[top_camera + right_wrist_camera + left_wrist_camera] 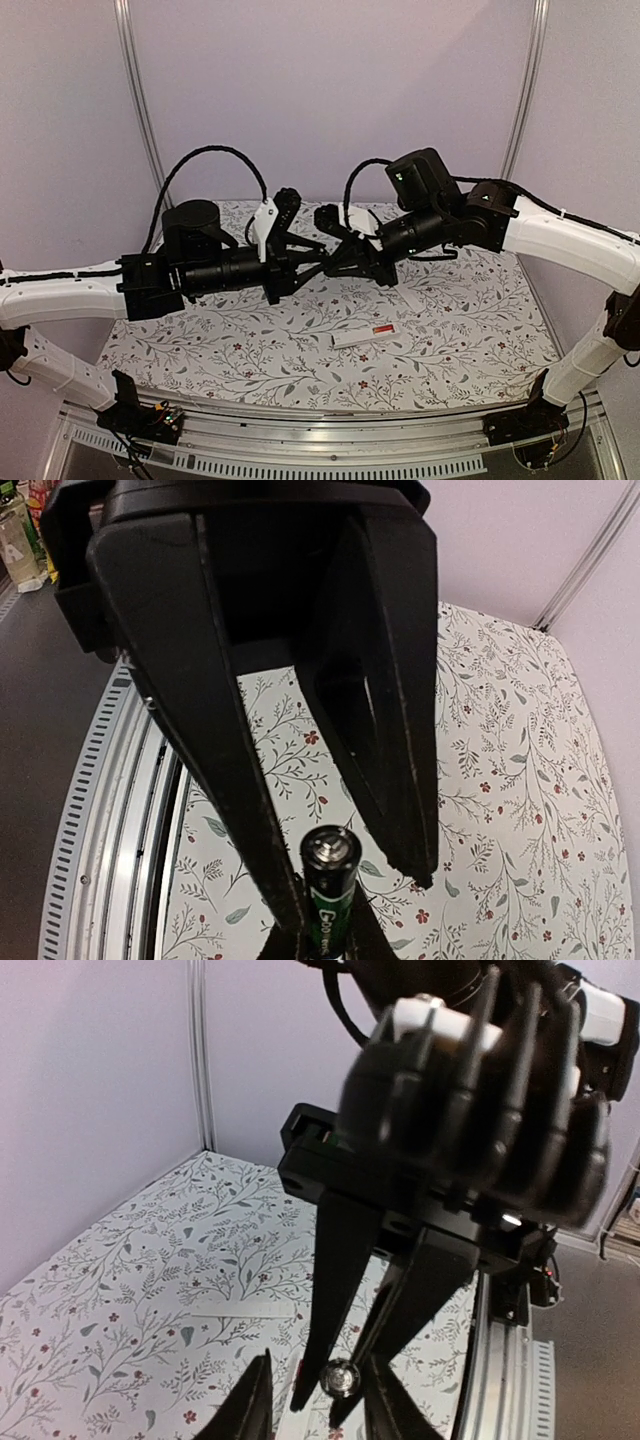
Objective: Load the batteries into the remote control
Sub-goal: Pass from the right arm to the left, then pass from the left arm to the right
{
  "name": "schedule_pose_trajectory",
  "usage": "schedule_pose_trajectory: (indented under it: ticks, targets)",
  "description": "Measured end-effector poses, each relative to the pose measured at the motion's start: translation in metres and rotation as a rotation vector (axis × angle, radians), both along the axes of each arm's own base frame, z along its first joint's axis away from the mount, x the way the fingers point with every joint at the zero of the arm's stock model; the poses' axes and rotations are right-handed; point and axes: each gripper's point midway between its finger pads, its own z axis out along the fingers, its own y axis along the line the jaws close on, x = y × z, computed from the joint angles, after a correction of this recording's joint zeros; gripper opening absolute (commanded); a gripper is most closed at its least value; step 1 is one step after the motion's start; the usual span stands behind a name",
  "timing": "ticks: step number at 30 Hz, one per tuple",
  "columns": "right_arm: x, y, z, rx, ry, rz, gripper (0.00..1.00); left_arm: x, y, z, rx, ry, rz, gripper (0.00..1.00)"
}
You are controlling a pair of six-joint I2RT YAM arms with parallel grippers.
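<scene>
Black battery [328, 880] in right tool [320, 940]; red-orange battery [382, 329] at remote's [358, 339] end.

Desk [200, 350] under a white cloth printed with grey sprigs and small red flowers. A loose white strip [245, 1308] lies flat on it. A slotted metal rail [330, 440] runs along the near edge. Metal posts [140, 100] stand against plain lilac walls [330, 80]. A blurred bottle [15, 540] stands beyond the rail.

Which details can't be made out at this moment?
1. Who grips the battery: the right wrist view crops its lower end; too small in top view.
2. Remote control slot: too small, top view.
3. Right gripper body: blurred, left wrist view.
</scene>
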Motion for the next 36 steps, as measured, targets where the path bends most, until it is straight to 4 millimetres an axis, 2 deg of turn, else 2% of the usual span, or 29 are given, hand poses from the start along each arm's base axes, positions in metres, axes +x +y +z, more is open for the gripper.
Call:
schedule_pose_trajectory:
  ticks: [2,4,9,12,14,18,21,23,26,28,31,33,36]
  targets:
    - [-0.001,-0.001,0.002,0.003,-0.003,-0.002,0.00,0.000,0.000,0.000,-0.003,0.005,0.000,0.12]
    - [0.000,-0.002,0.004,0.006,-0.008,-0.008,0.00,-0.001,-0.001,0.002,-0.010,0.007,-0.008,0.12]
    - [0.000,-0.002,0.005,0.011,-0.013,-0.008,0.00,-0.003,-0.002,0.006,-0.031,0.009,-0.017,0.19]
    - [0.000,-0.002,0.005,0.012,-0.013,-0.008,0.00,-0.002,-0.002,0.010,-0.048,0.004,-0.019,0.31]
    - [0.000,-0.002,0.005,0.011,-0.013,-0.008,0.00,-0.002,-0.002,0.011,-0.052,0.002,-0.018,0.33]
    - [-0.001,-0.002,0.004,0.009,-0.012,-0.006,0.00,0.001,-0.001,0.013,-0.058,0.006,-0.010,0.18]
    - [0.000,-0.001,0.004,0.013,-0.016,-0.009,0.00,0.001,0.002,0.014,-0.061,0.005,-0.011,0.00]
    - [0.001,0.000,0.005,0.017,-0.021,-0.012,0.00,-0.001,0.004,0.013,-0.063,0.004,-0.015,0.00]
    - [0.001,0.001,0.007,0.023,-0.026,-0.012,0.13,-0.001,0.006,0.014,-0.073,0.008,-0.014,0.00]
    - [0.003,0.001,0.008,0.028,-0.028,-0.019,0.30,0.000,0.007,0.014,-0.085,0.009,-0.009,0.00]
    - [0.005,0.000,0.007,0.047,-0.034,-0.041,0.49,0.005,0.018,0.014,-0.140,0.015,0.034,0.00]
    - [0.004,-0.004,0.005,0.072,-0.034,-0.066,0.54,0.009,0.027,0.014,-0.195,0.017,0.071,0.00]
    - [0.000,-0.013,0.007,0.157,-0.035,-0.104,0.56,0.013,0.036,0.015,-0.289,0.029,0.106,0.00]
